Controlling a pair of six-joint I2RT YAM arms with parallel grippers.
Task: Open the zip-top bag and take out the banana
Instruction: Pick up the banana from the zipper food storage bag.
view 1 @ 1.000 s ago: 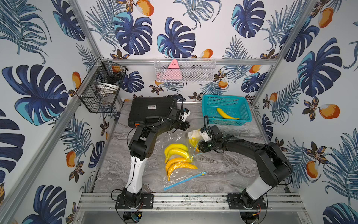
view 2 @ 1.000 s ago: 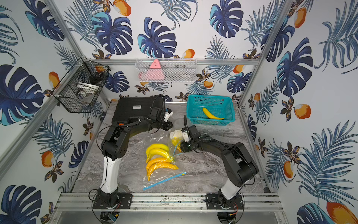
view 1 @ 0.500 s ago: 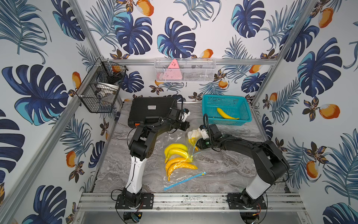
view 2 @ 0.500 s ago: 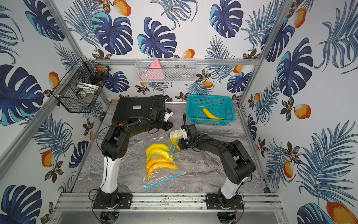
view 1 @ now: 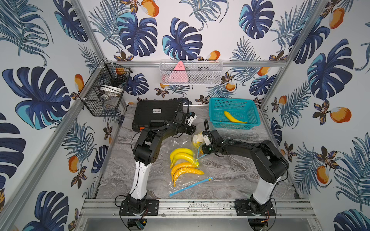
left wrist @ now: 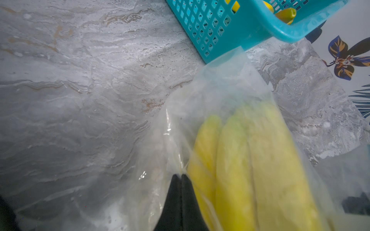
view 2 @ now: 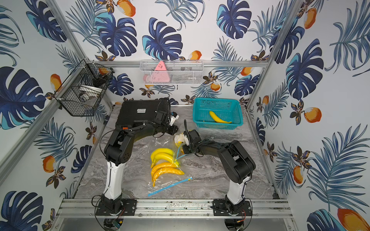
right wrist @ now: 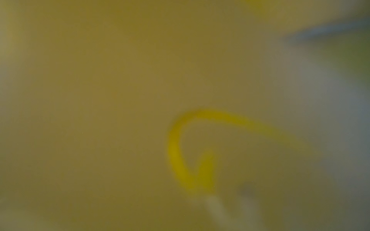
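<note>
- Right gripper (view 1: 200,149) is edging deeper into the bag (left wrist: 220,84) mouth; its grip cannot be told.
- Left gripper (left wrist: 181,178) is clenching the bag's film.
- Bananas (view 1: 181,157) are lying bagged; the mouth is open; next, a banana wants pulling out.

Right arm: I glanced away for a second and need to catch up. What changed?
The right arm slid toward the left arm, nudging the right gripper closer against the zip-top bag; its grip is hidden. Left gripper stays shut on the bag; bananas and basket unmoved.
</note>
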